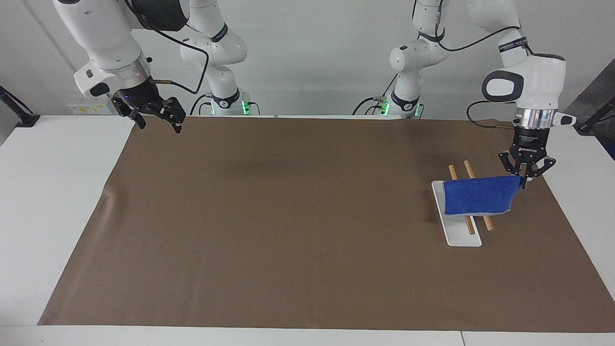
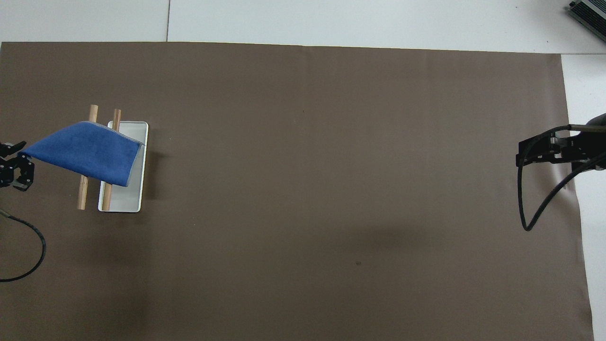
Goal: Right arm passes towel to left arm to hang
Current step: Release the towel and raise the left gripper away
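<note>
The left arm's black two-finger gripper (image 1: 526, 177) pinches one corner of the small bright-blue terry towel (image 1: 478, 196), which drapes over two wooden rods (image 1: 469, 169) standing on a flat white rectangular tray (image 1: 462, 239) at the brown mat's (image 1: 288, 216) three o'clock in the facing view. The right arm's black gripper (image 1: 156, 117) waits at eleven o'clock, fingers spread and empty.

The towel (image 2: 87, 151) drapes across 2 wooden rods (image 2: 85, 189) that lie over a white tray (image 2: 135, 189). The left gripper (image 2: 16, 163) pinches the towel's corner on the side away from the tray. The right gripper (image 2: 539, 151) hangs over the brown mat's (image 2: 331, 166) edge, well apart from the tray.
</note>
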